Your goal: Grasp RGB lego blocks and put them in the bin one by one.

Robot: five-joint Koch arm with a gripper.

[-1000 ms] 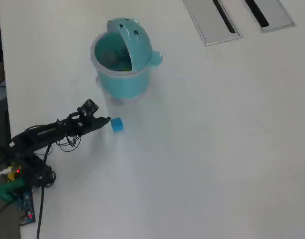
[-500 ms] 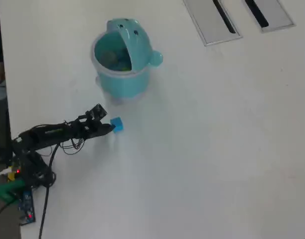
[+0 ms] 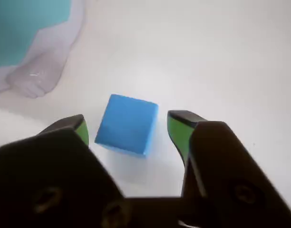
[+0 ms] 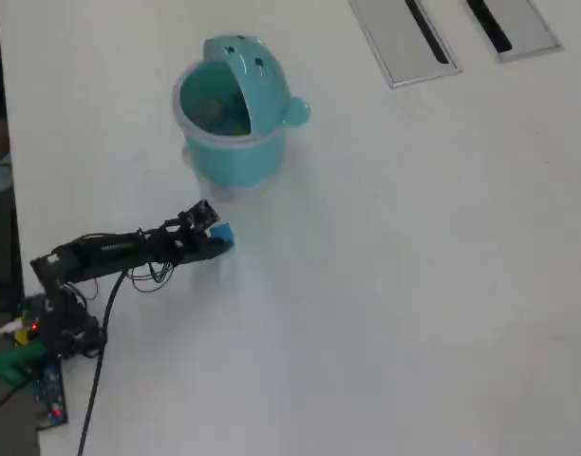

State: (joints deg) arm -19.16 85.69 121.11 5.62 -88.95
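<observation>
1. Blue block (image 3: pixel 127 124) sits flat on the white table (image 4: pixel 414 285), just in front of the bin (image 4: pixel 232 104) in the overhead view. In the wrist view it lies between the two green-tipped fingers (image 3: pixel 178 129).
2. Gripper (image 3: pixel 128 130) is spread: gaps show on both sides of the block, neither tip touching it. Looks like it straddles the block so a squeeze would catch two opposite faces. That's a judgement.
3. Block is turned slightly vs. the fingers, so closing may twist it before it seats.
4. Bin stands upright w/ its hood tipped back and mouth facing up, prob. so blocks can drop in from above. Something yellow-green (image 4: pixel 235 123) shows inside; can't tell more.
5. Arm (image 4: pixel 120 252) reaches low across the table from its base at the left edge of the overhead view.
6. No brand, label or readable writing anywhere.
</observation>
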